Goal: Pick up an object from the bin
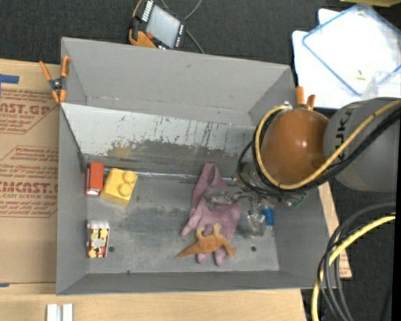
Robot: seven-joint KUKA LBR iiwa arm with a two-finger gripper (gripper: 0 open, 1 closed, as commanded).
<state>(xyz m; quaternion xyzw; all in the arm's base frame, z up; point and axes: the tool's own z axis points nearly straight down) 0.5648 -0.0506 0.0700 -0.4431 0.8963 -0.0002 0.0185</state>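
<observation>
My gripper (246,207) is low in the right part of the bin, below the orange wrist cover. It hangs over the right edge of a crumpled purple cloth (208,202) that lies right of the bin's middle. An orange toy dinosaur (209,243) lies on the cloth's lower end, just in front of and to the left of the gripper. I see nothing held in the gripper.
A yellow studded brick (119,186) and a red-orange block (94,178) lie side by side by the left wall. A small red, white and yellow box (97,239) sits in the front left corner. The arm and its cables cover the bin's right side.
</observation>
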